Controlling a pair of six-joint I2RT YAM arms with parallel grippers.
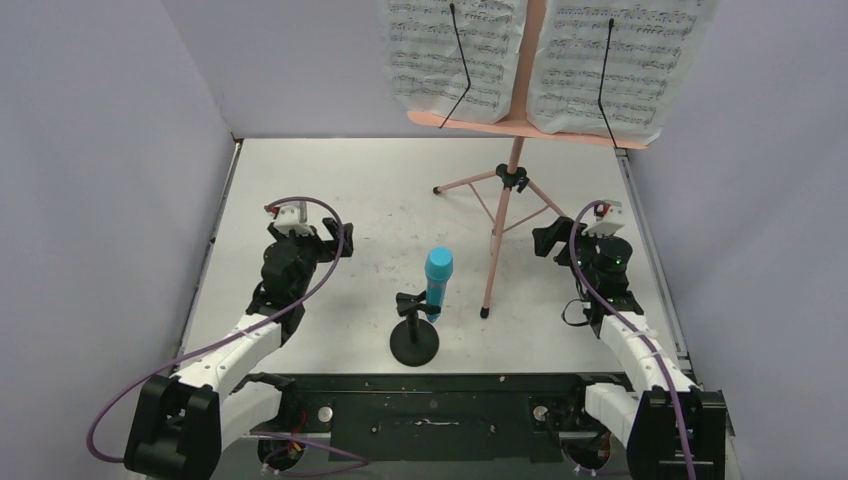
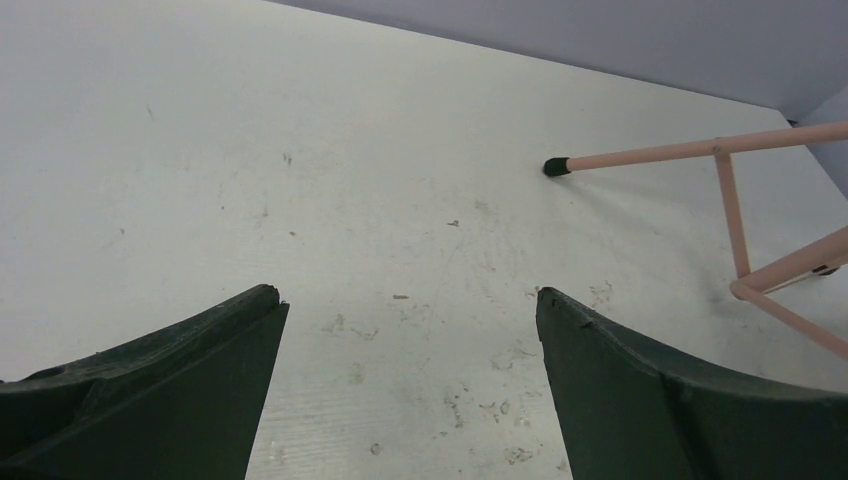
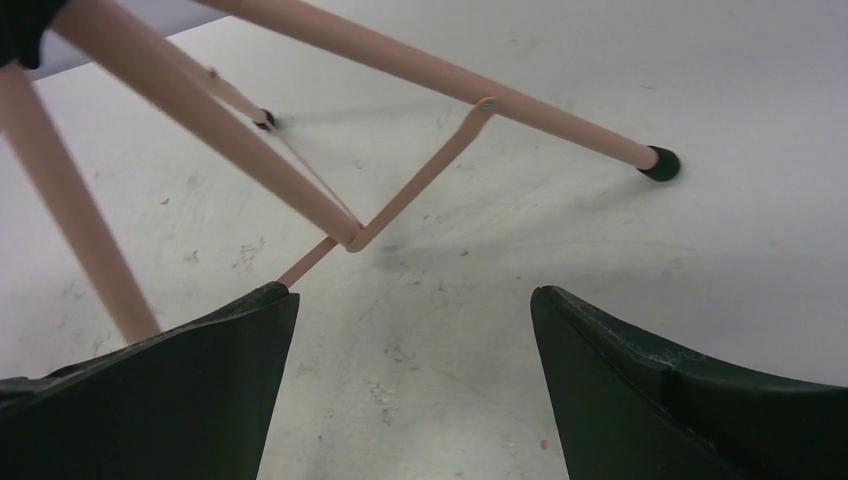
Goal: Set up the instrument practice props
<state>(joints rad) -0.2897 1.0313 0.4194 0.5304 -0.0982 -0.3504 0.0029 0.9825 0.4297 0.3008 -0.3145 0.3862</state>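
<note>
Now we see both pincers spread wide, holding nothing. The left pincer (image 2: 410, 295) hovers over the scuffed worktop (image 2: 300, 150). The right pincer (image 3: 412, 293) faces the tripod legs of the pink music stand (image 1: 508, 190) just ahead. Between the pincers, the blue microphone (image 1: 438, 270) sits clipped in the black round-based mic stand (image 1: 414, 345). Beyond them, the sheet-music pages (image 1: 450, 50) carry notation too small to read.

Bright, even light w/ soft shadows on table (image 1: 330, 200); close music stand (image 3: 180, 118) legs slightly blurry.

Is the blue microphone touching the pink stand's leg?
Apart. The top view shows bare table between the blue microphone and the pink stand's leg.
</note>
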